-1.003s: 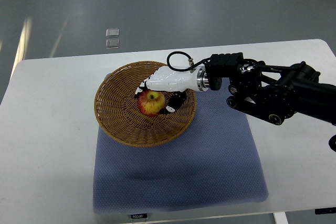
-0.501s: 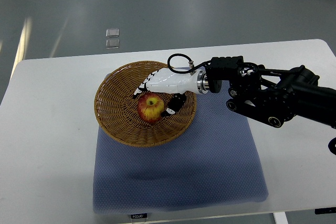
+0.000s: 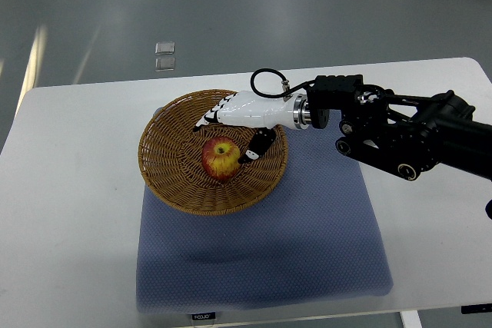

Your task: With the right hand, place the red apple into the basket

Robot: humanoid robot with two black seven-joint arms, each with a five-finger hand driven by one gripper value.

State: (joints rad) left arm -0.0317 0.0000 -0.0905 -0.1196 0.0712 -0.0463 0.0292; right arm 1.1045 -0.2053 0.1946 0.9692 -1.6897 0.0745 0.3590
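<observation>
The wicker basket (image 3: pixel 173 182) sits on the left part of a blue mat (image 3: pixel 307 251) on the white table (image 3: pixel 69 190), the mat probably there to keep it from sliding, and the red apple (image 3: pixel 221 158) rests stem-up on the basket's floor near the centre, touched by nothing. Just right of and above it hovers the right hand (image 3: pixel 240 120), its fingers spread and holding nothing, thumb hanging beside the fruit, so the placing looks done and the arm (image 3: pixel 400 132) need only draw clear.
</observation>
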